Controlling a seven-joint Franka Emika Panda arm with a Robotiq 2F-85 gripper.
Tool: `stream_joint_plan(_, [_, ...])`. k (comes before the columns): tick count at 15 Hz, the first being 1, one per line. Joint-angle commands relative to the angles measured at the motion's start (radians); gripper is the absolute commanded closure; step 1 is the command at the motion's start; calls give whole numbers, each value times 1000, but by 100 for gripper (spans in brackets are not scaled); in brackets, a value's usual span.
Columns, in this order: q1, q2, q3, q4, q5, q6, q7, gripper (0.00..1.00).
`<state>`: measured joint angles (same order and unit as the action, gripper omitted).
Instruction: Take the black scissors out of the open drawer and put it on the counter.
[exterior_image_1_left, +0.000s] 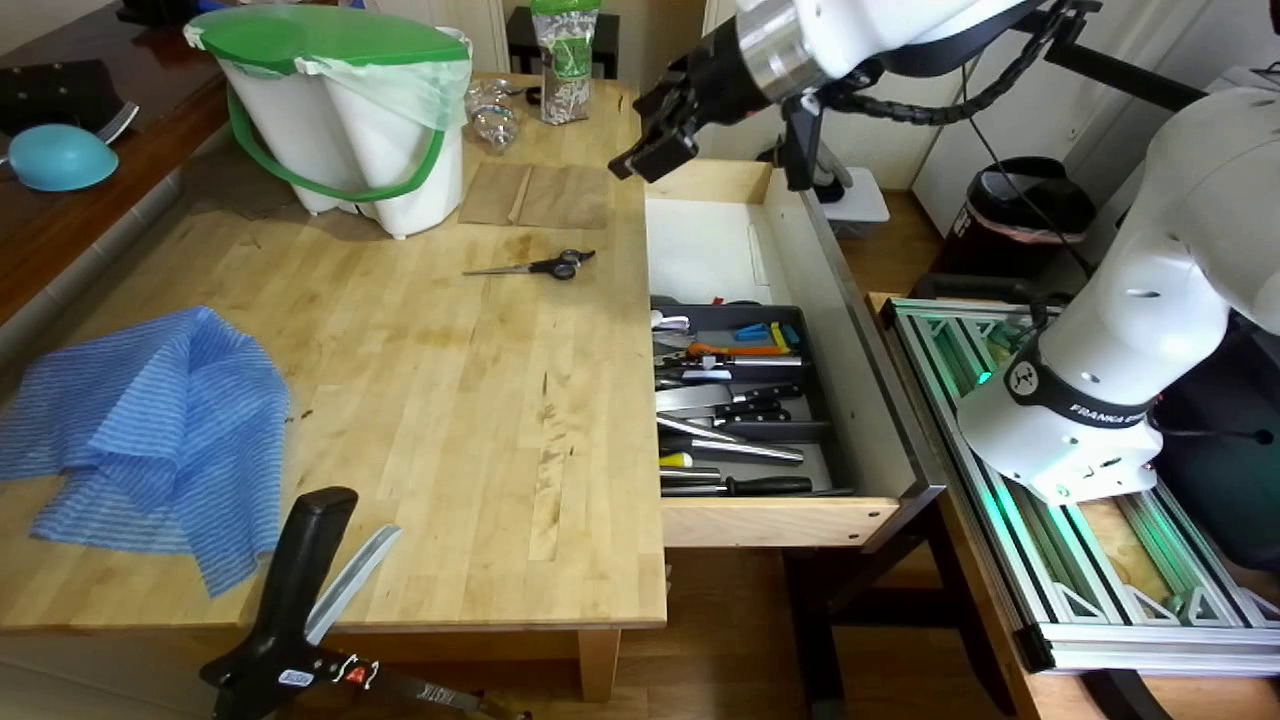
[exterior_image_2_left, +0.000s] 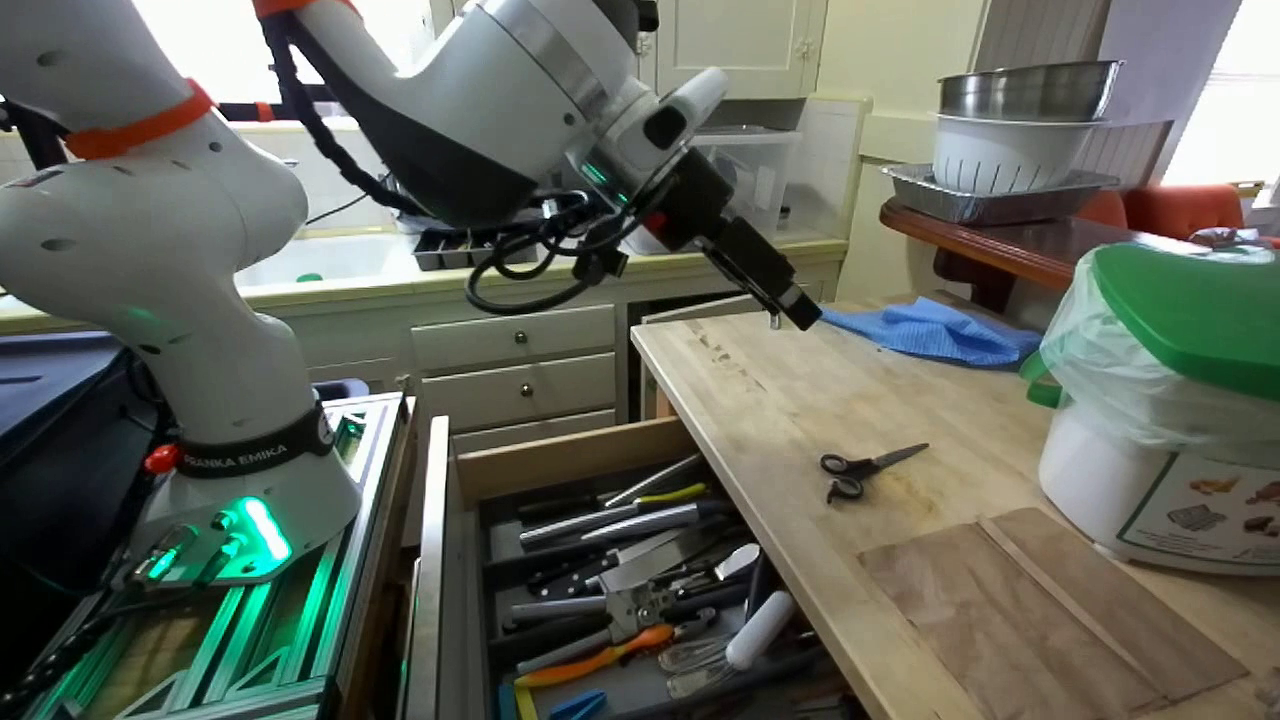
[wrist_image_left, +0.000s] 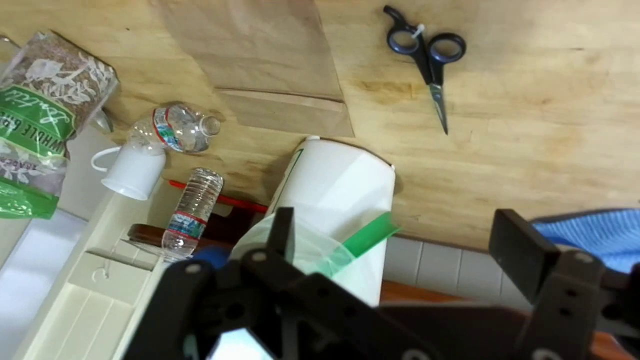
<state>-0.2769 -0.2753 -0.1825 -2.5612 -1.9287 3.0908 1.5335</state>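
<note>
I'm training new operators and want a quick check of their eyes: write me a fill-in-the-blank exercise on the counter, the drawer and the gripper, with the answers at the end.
1. On the counter, beside the open drawer, lies a pair of black ____.
2. The white bin has a lid colored ____.
3. The color of the crumpled cloth is ____.
4. The gripper is not shut but ____.

Missing words: scissors; green; blue; open.

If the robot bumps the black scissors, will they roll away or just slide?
The black scissors would probably slide rather than roll, since they lie flat on the counter. They might swivel, as slim blades extend from wider handles. Lifted, they'd likely be stiff: the blades look metal.
</note>
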Motion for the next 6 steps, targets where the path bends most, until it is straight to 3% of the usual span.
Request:
stream_joint_plan(1, [-102,-182,-67,-123,80,235,-61,0])
stream_joint_plan(2, [-52,-87,-44,-45,32,146,-24,0])
stream_joint_plan(3, [-37,-139,-108,-107,190,176,-205,0])
stream_joint_plan(4, [-51,-166,-117,-124,192,194,-210,0])
stream_joint_plan(5, [-98,-168,-68,-95,46,219,-39,0])
stream_joint_plan(6, [-98,-175,-68,-101,48,219,-39,0])
